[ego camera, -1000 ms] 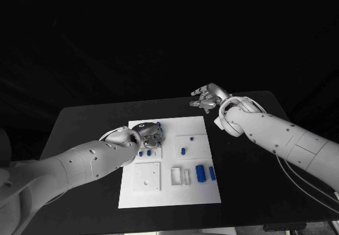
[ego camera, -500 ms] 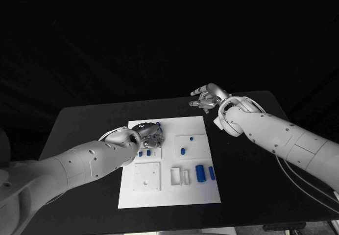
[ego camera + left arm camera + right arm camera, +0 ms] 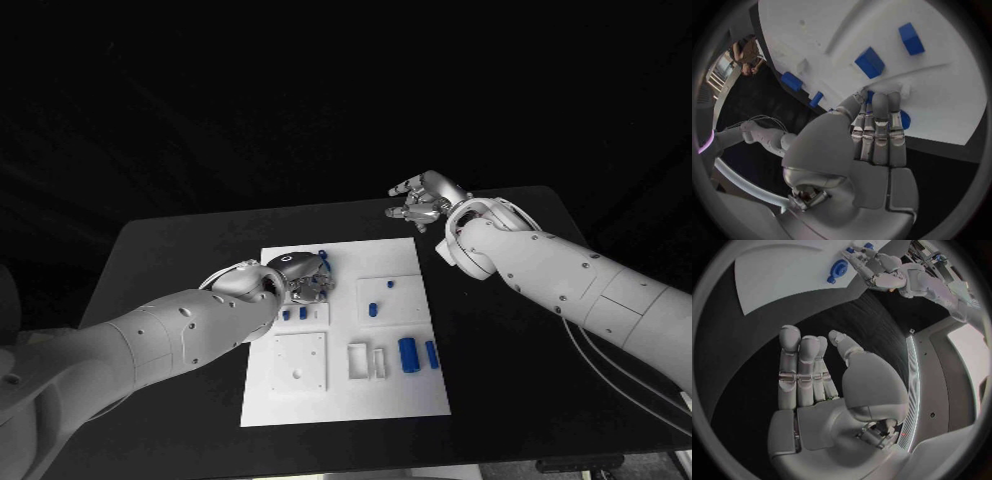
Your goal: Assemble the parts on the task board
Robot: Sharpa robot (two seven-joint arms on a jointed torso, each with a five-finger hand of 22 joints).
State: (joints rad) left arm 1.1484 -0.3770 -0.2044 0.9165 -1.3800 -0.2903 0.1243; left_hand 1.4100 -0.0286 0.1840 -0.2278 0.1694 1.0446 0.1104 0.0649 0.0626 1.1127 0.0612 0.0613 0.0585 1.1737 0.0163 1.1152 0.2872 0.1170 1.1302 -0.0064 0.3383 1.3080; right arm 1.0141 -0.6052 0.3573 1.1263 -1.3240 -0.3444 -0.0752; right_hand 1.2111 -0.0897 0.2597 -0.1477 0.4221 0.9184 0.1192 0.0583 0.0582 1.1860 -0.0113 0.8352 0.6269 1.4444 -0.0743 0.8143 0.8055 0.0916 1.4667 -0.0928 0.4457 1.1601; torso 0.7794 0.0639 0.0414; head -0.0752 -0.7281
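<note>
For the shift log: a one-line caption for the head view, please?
Left hand over the task board's far-left corner among blue parts; right hand raised, empty, beyond it.

left hand [image 3: 296, 275] over task board [image 3: 346, 390], right hand [image 3: 423, 200] apart

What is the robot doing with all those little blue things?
It is putting small blue parts together on a white board. Its left hand is down over the far left corner of the board, fingers on the board by a round blue part. I cannot tell if it grips anything. Its right hand is off the board, raised over the black table, fingers apart and holding nothing. More blue parts lie on the board.
</note>
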